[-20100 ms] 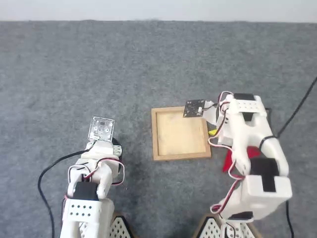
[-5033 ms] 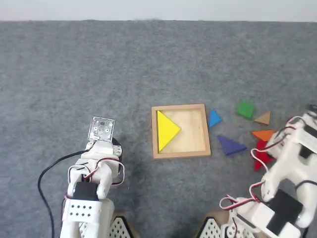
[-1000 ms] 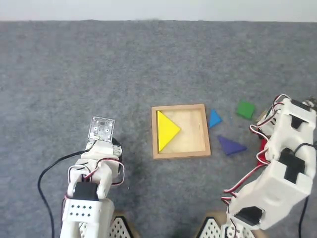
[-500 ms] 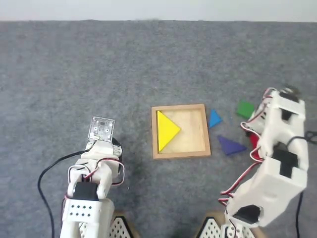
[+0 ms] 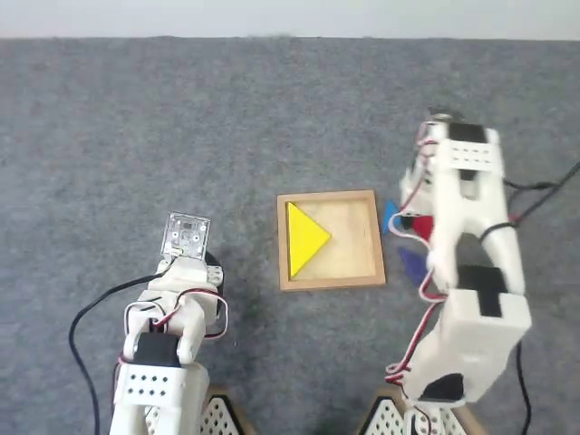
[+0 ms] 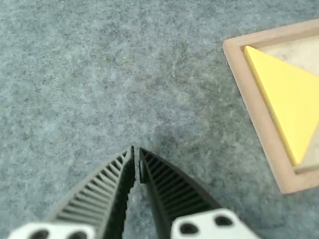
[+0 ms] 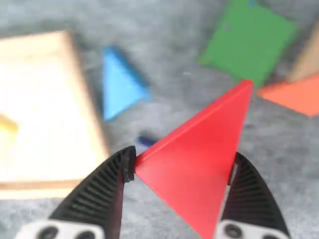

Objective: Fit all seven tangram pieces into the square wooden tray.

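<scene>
The square wooden tray (image 5: 331, 286) lies mid-table with a large yellow triangle (image 5: 304, 237) in its left half. My right gripper (image 7: 183, 162) is shut on a red triangle (image 7: 199, 144), held just off the tray's right side, where red (image 5: 420, 225) shows beside the arm. Below it lie a blue triangle (image 7: 119, 84), a green square (image 7: 249, 37), an orange parallelogram (image 7: 294, 94) and a tan piece (image 7: 310, 55). A purple triangle (image 5: 410, 263) peeks out by the arm. My left gripper (image 6: 135, 152) is shut and holds nothing, low over the carpet left of the tray (image 6: 259, 119).
Grey carpet covers the whole table. The right arm's body (image 5: 467, 236) hides most loose pieces to the right of the tray. The left arm (image 5: 177, 299) sits near the front left. Bare wood (image 7: 45, 99) makes up the tray's right half.
The right arm has swung from the far right in toward the tray's right side, carrying the red triangle. The left arm has not moved.
</scene>
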Robot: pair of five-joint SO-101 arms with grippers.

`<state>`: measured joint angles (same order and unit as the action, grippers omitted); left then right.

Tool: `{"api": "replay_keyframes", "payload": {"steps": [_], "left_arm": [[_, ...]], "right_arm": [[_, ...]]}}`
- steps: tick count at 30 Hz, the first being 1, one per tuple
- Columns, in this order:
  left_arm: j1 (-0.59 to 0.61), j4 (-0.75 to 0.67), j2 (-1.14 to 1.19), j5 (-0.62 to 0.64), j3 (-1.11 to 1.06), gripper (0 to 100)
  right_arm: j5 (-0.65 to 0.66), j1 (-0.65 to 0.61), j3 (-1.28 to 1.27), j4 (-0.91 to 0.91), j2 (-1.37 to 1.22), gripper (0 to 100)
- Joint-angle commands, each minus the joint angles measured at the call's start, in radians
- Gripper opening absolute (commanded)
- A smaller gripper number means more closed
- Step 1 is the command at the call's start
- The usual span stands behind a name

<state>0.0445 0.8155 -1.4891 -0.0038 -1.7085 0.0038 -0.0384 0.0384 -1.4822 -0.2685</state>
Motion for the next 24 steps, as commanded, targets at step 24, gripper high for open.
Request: {"api": "replay_keyframes", "payload": {"steps": [24], "left_arm": [[0.003, 0.000, -0.012, 0.005, 0.019, 1]], "right_arm": [[0.534, -0.506, 0.037, 0.120, -0.033, 16.5]]}}
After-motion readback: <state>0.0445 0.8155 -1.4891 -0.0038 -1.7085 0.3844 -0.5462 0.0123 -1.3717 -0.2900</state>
